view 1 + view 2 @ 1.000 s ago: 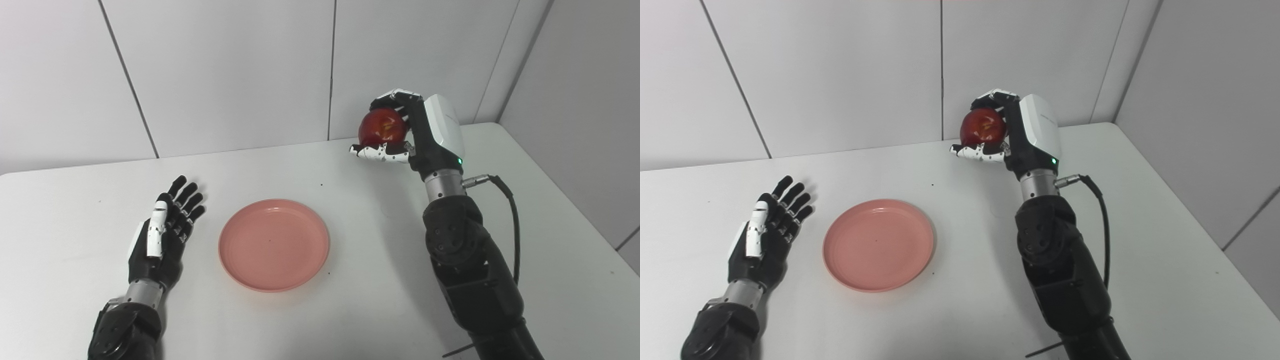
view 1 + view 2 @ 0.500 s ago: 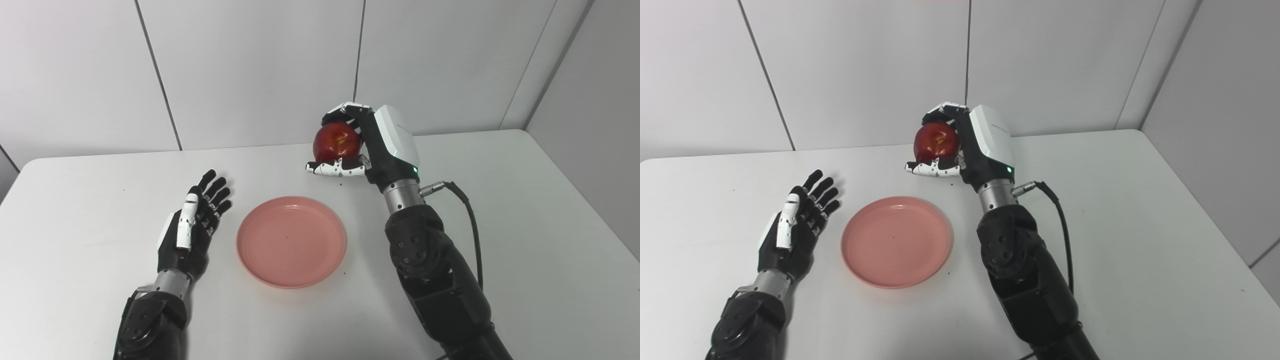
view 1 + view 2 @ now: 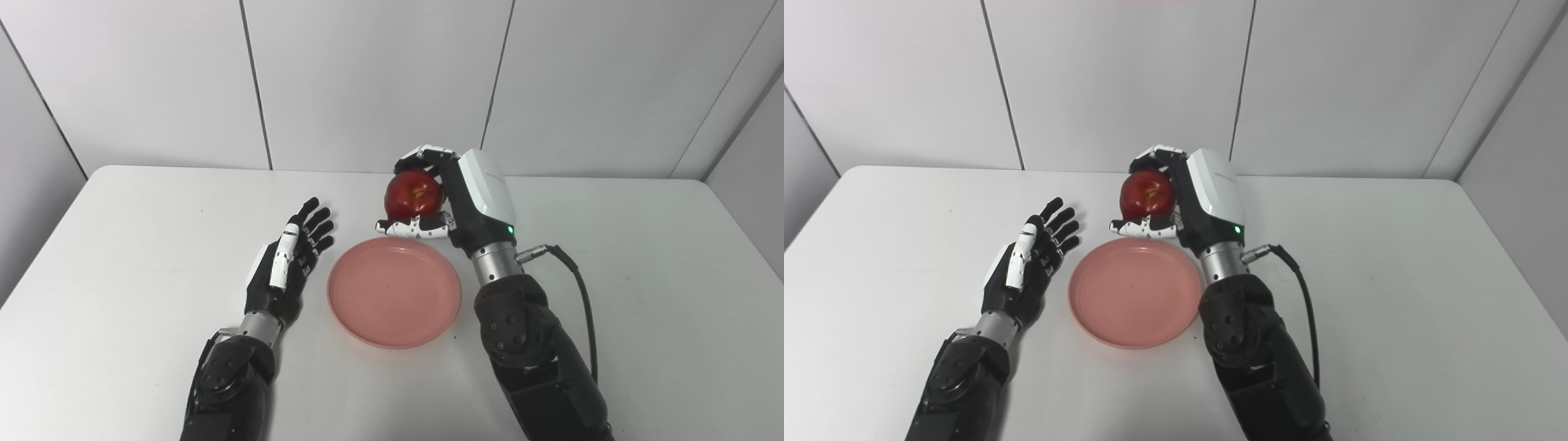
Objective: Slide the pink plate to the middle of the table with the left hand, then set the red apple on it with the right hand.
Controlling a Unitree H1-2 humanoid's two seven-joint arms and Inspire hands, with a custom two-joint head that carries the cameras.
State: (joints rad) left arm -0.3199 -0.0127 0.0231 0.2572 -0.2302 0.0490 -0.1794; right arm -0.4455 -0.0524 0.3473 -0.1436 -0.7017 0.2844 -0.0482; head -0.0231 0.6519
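Observation:
A pink plate lies flat near the middle of the white table, with nothing on it. My right hand is shut on a red apple and holds it in the air just above the plate's far rim. Fingers wrap over the apple's top and the thumb sits under it. My left hand rests open on the table just left of the plate, fingers spread and pointing away from me, a small gap from the rim.
The table's far edge meets a white panelled wall. A black cable loops out from my right wrist over the table's right part. Bare tabletop lies to the left and right of both arms.
The whole picture has shifted, so the camera moved. My right hand carried the apple leftwards and lower, closer to the plate's far rim. The left hand and plate are closer together.

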